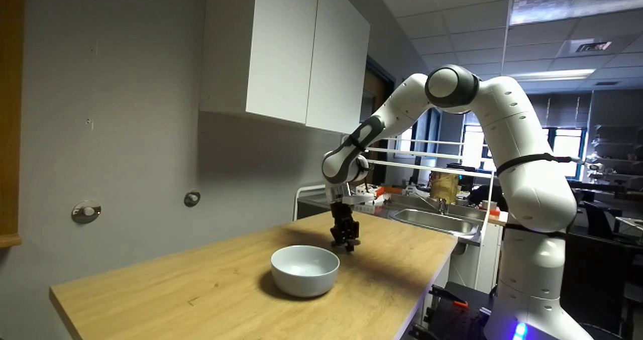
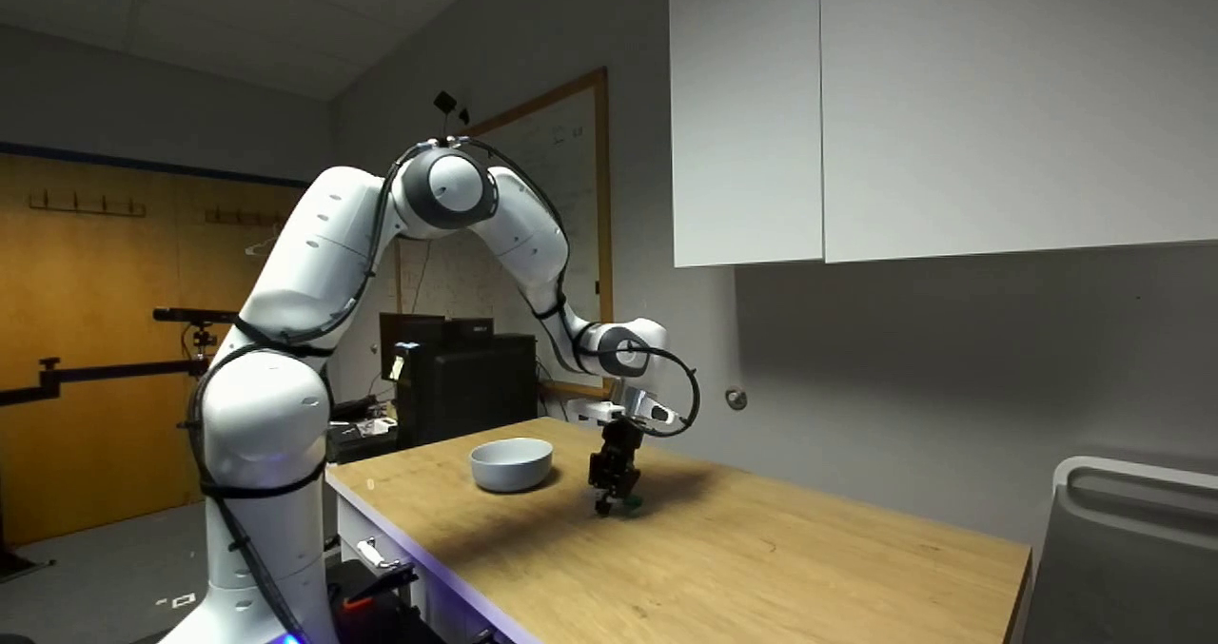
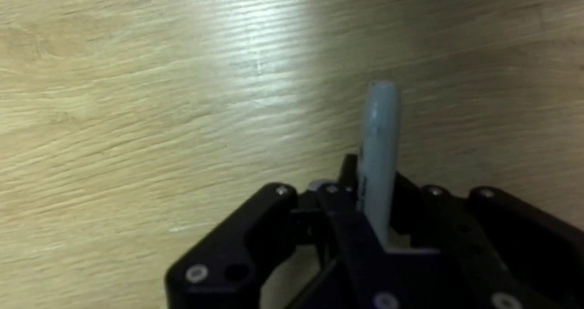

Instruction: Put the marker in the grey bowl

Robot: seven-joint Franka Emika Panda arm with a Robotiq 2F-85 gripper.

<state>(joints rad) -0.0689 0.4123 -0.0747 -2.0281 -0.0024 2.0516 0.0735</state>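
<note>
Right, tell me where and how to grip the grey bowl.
I'd pinch the grey bowl at its rim from straight above, jaws straddling its side: it stands upright, open side up, and looks too wide to span. The gripper holds the marker, though.

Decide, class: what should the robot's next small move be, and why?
Probably a short lift straight up: in the wrist view the gripper is closed on the marker, while in both exterior views it hangs low over the table, beside the grey bowl rather than above it. Raising first should help the marker clear the bowl's rim before moving across.
</note>
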